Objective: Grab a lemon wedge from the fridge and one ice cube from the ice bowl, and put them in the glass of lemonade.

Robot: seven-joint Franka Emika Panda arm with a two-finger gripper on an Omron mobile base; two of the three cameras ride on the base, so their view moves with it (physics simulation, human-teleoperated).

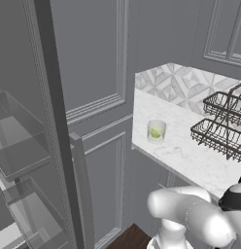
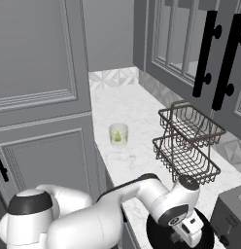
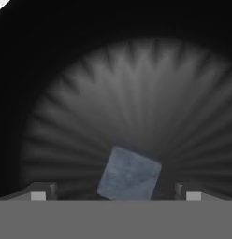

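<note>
While I hang over the bowl, this is where things are:
fridge [image 1: 25, 146]: door open beside the counter.
bowl [image 3: 66, 102]: dark, ribbed, right under my hand.
glass of lemonade [image 2: 118, 134]: on the counter, a green wedge apparently inside, so lemon looks done.
gripper [image 3: 115, 195]: spread wide, empty, straddling the cube.
ice cube [image 3: 129, 173]: not yet pinched; the lift and drop remain.

Glass of lemonade [image 1: 156, 131] upright on counter, ice cube [image 3: 129, 173] in dark bowl [image 3: 90, 93]
</note>
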